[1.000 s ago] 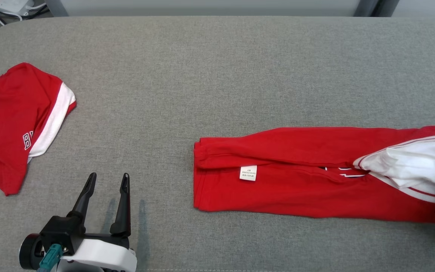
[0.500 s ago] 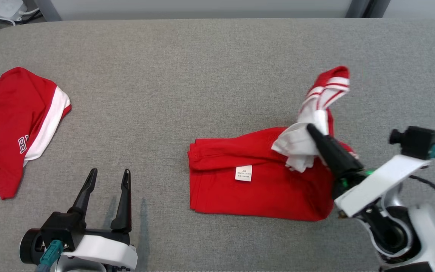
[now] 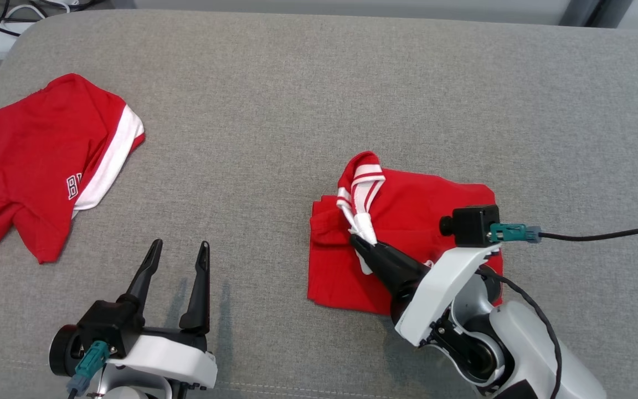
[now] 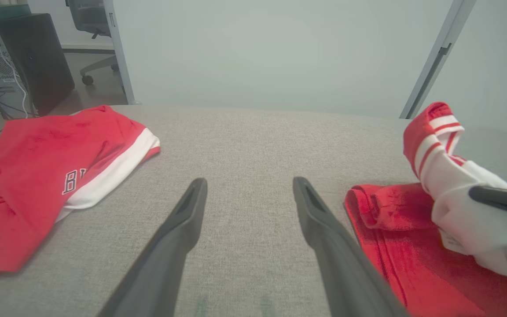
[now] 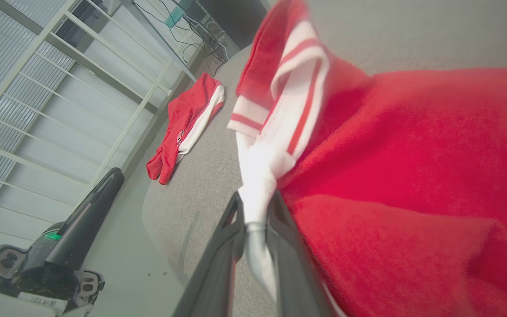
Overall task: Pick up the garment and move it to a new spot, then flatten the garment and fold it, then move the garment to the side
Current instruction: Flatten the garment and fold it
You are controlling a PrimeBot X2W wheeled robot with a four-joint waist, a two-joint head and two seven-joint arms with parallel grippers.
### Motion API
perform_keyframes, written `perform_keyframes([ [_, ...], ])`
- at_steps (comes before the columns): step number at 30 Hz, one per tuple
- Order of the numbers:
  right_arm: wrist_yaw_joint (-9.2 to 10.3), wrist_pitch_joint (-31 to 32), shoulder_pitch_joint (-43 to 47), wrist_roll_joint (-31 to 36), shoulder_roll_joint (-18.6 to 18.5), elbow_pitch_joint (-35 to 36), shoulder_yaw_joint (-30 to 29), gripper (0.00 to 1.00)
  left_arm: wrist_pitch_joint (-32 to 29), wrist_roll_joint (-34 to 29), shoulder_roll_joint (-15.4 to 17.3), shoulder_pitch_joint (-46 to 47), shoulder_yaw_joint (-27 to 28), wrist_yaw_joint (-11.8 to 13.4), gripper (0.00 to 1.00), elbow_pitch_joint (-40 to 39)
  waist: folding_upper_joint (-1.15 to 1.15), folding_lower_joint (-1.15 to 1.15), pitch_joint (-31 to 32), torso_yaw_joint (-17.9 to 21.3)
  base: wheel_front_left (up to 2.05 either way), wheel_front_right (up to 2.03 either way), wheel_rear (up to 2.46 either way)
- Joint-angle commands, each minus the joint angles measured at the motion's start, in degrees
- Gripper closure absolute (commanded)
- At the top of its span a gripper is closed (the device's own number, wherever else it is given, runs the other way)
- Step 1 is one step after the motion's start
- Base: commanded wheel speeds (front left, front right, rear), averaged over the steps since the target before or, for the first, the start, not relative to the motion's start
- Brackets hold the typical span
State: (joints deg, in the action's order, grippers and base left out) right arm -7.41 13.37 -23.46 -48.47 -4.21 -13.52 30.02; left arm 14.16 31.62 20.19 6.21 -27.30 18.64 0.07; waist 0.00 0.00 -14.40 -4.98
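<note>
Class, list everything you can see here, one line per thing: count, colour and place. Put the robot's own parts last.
folded garment: one, red with white striped trim, centre-right on the surface
second garment: one, red with a white band, crumpled at the surface's left end
padded surface: one, grey, under both garments
dark cabinet: one, black, on the floor beyond the left end
left hand: one, dark fingers, open and empty, near left
right hand: one, dark fingers, shut on the folded garment's white trim

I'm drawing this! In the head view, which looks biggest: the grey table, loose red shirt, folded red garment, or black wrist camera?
1. grey table
2. loose red shirt and folded red garment: about alike; the garment is partly hidden
3. black wrist camera
</note>
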Motion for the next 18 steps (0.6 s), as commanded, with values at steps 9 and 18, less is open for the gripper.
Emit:
perform_keyframes([
  [9, -0.08, -5.2, -2.9, -6.3, 1.3, 0.6, 5.3, 0.00, 0.6, 0.0, 0.7, 2.7, 2.3, -0.5, 0.00, -0.1, 0.00, 0.00, 0.4, -0.6, 0.00, 0.00, 0.00],
  [18, -0.08, -20.0, 1.7, -1.7, -7.2, 10.9, -5.8, 0.00, 0.7, -0.4, 1.4, 1.8, 3.3, -0.1, 0.00, -0.3, 0.00, 0.00, 2.2, 1.1, 0.00, 0.00, 0.00],
])
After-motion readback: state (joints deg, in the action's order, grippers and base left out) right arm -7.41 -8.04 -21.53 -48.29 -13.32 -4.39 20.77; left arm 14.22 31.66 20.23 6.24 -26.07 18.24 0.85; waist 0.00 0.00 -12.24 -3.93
